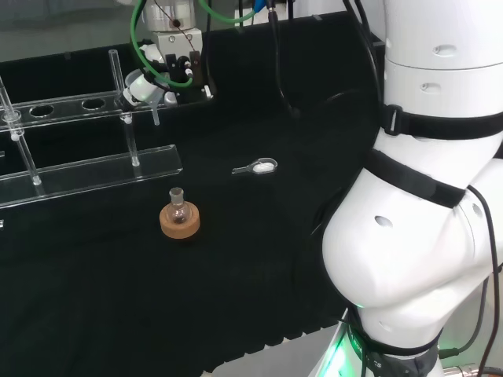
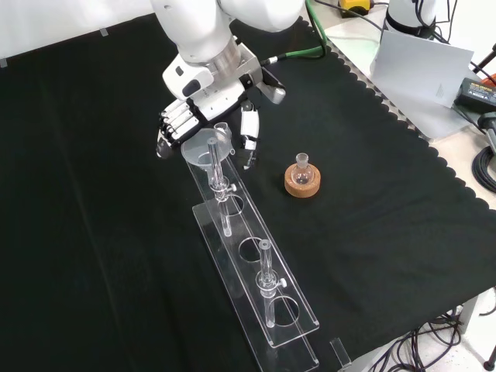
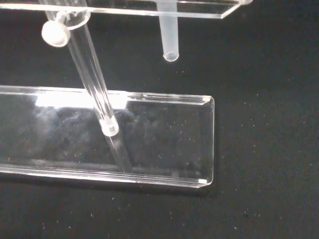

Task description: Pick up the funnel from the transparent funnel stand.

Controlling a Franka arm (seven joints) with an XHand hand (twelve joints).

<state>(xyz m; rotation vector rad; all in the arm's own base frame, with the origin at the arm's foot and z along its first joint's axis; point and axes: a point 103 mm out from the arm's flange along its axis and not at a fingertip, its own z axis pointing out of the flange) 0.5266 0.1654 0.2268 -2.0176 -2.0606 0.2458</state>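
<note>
Clear stand (image 3: 149, 144), upper rail closest to the wrist camera; one of its thin posts (image 3: 92, 74) rises from the plate. Funnel (image 2: 207, 146) seated in the end hole of the stand's upper rail, stem (image 3: 168, 35) hanging down through it, tip clear of the base plate.

Hand (image 2: 194, 108) at the funnel end of the stand. Fingers (image 2: 174, 120) curled around the far side of the funnel's rim, thumb (image 2: 248, 132) pointing down on the other side, just beside the rim. Contact with the funnel: cannot tell.

Small flask (image 2: 301, 168) on a cork ring (image 2: 301, 184), on the desk (image 2: 93, 232) well apart from the fingers, thumb side in the front view. Small spoon (image 1: 259, 166) on the cloth, further off.

No readable print or labels on any item.
</note>
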